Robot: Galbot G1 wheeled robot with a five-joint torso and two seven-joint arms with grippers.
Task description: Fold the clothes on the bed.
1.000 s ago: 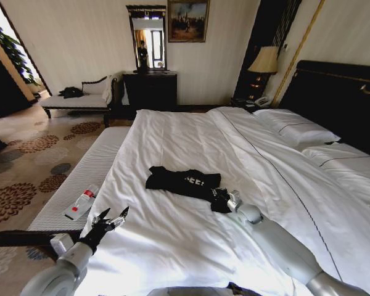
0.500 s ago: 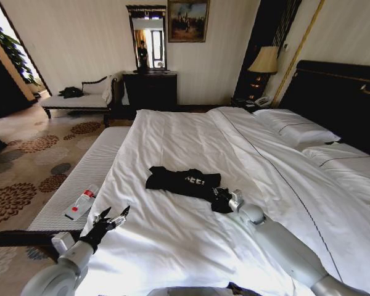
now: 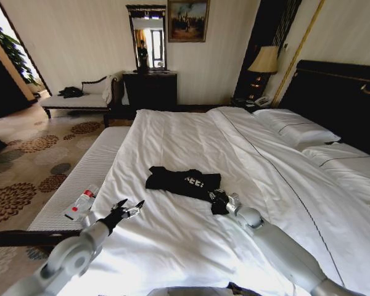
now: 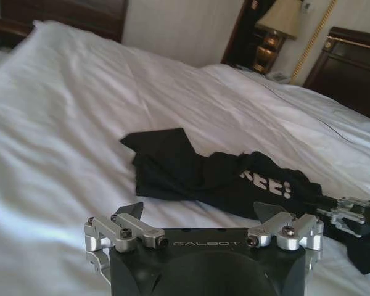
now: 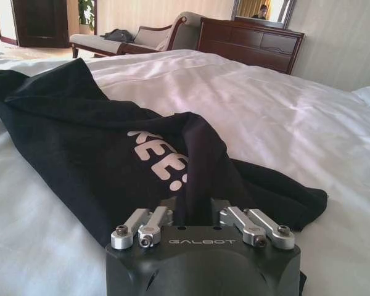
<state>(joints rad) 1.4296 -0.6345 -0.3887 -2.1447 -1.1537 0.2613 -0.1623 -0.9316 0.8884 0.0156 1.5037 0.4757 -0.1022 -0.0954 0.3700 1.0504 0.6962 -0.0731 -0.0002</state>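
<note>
Black clothes (image 3: 183, 181) lie lengthwise across the bed (image 3: 191, 142).

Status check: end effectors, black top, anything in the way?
Left end effector open, above duvet short of black top. Right end effector opening on top's near edge. Top crumpled on bed. No obstruction.

— What do I have on the arms from up top?

— Smooth light-grey tubular links, each with a rounded grey joint near the wrist. Beyond it sits a black wrist block.

— And the left gripper (image 4: 203, 219)?

— Matte black housing with "GALBOT" printed in pale letters. Silver machined linkages on both sides, dark screw heads at the pivots, black pointed fingertips (image 4: 131, 209).

— Right gripper (image 5: 193, 207)?

— Same build: black body, same lettering, paired silver link bars with round screws.
</note>
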